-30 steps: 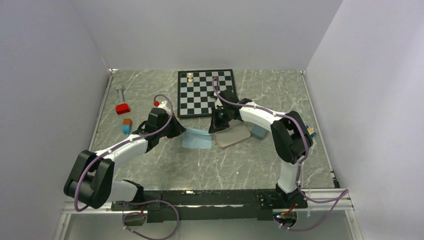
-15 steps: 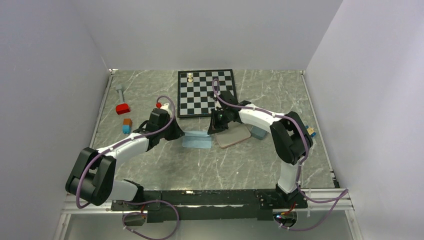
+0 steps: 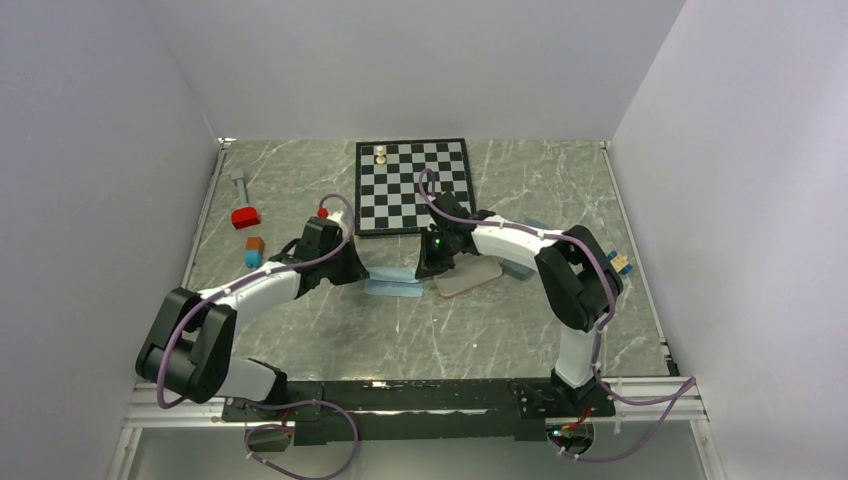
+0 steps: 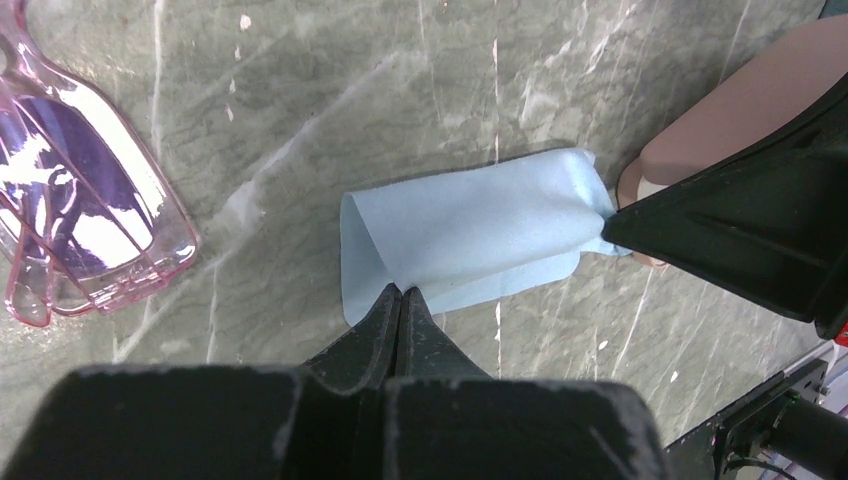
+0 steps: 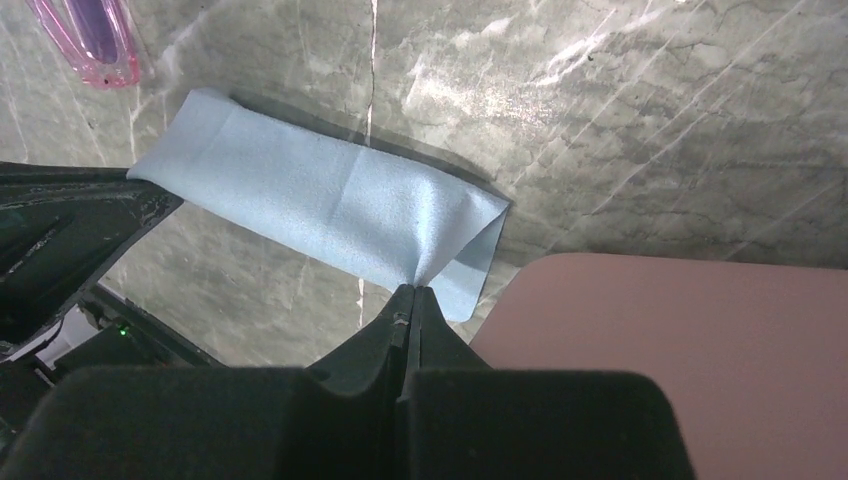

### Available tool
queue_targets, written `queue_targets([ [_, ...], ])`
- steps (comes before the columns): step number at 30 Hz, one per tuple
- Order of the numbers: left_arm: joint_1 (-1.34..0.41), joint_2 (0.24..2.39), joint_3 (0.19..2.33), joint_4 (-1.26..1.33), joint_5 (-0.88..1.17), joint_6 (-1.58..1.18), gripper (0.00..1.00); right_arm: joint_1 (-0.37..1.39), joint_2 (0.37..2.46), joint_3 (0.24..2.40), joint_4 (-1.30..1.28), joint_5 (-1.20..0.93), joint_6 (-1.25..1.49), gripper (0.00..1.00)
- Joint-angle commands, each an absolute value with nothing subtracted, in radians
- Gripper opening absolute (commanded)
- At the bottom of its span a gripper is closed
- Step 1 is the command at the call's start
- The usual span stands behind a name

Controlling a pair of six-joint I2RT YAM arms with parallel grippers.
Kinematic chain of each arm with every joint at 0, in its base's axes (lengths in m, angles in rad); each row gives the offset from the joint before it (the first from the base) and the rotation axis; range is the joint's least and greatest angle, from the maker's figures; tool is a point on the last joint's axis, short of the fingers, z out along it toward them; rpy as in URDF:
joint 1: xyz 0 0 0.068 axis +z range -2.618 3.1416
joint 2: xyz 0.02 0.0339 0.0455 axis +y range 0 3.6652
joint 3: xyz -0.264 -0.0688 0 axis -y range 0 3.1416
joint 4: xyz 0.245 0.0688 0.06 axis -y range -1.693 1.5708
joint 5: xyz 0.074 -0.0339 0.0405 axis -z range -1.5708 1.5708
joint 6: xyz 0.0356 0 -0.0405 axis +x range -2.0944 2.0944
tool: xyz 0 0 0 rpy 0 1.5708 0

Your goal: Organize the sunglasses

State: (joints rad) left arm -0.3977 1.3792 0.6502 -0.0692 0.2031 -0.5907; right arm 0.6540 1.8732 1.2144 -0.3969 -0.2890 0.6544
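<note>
A light-blue cloth (image 3: 395, 279) lies half folded on the marble between my arms. My left gripper (image 4: 400, 292) is shut on the cloth's (image 4: 470, 225) left corner. My right gripper (image 5: 414, 291) is shut on the cloth's (image 5: 320, 205) right corner. The purple-pink sunglasses (image 4: 75, 200) lie on the table left of the cloth; one tip shows in the right wrist view (image 5: 90, 35). They are hidden under my left arm in the top view. The white sunglasses are out of view.
A pink case (image 3: 470, 275) lies right of the cloth, also in the right wrist view (image 5: 690, 350). A grey-blue case (image 3: 518, 264) sits beyond it. A chessboard (image 3: 412, 185) lies behind. A red block (image 3: 245, 217) and small blocks (image 3: 253, 252) are at the left.
Both grippers have moved toward the near side with the cloth's far corners, folding it over itself. The cloth now looks narrower.
</note>
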Motion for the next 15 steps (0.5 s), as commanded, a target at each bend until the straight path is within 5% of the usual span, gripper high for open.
queue_targets([
  [1, -0.394, 1.385, 0.683, -0.094, 0.233, -0.566, 0.0, 0.658, 1.846, 1.188, -0.434, -0.247, 0.679, 0.01],
  [15, -0.394, 1.43, 0.694, -0.133, 0.265, -0.538, 0.0, 0.667, 1.858, 1.172, -0.446, -0.255, 0.685, 0.04],
])
